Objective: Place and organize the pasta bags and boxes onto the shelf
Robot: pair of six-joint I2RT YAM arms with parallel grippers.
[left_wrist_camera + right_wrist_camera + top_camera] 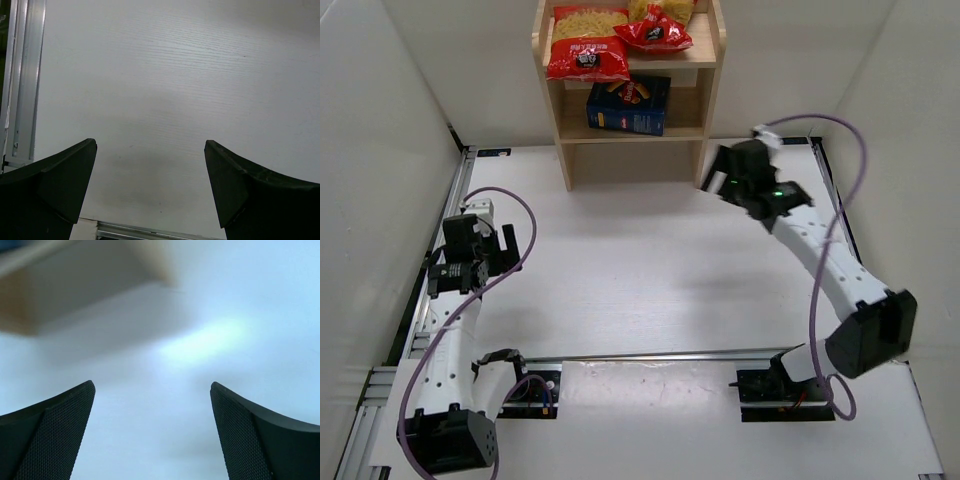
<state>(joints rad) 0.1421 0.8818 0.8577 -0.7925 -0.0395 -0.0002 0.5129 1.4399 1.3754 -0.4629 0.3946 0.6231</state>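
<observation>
Since the shelf (630, 160) looks fully loaded: I'd call the step in hand a tidy-up check plus getting the arms clear, not another pick.
Red bags: both on the top tier. The left bag (588, 45) lies flat at the front, and the right bag (658, 25) is just beside it and angled, the two about touching.
Blue pasta box (630, 105): lower tier, lying down, turned a bit off-square to the shelf front.
Right gripper (717, 176): near the shelf's bottom right corner, jaws spread wide with nothing between them. Its wrist view is blurry and shows just bare table (640, 270) and a wooden corner.
Left gripper (485, 236): well apart from the shelf, over the table's left side, jaws also released and empty.
How to do it well: if you want it neater, I'd nudge the box square with the right arm, since it's closest. Go in low and slow, with the fingers clear of the side panel.
Watch out: the left bag seems to overhang the front edge a little, so bumping the shelf could slide it off.
</observation>
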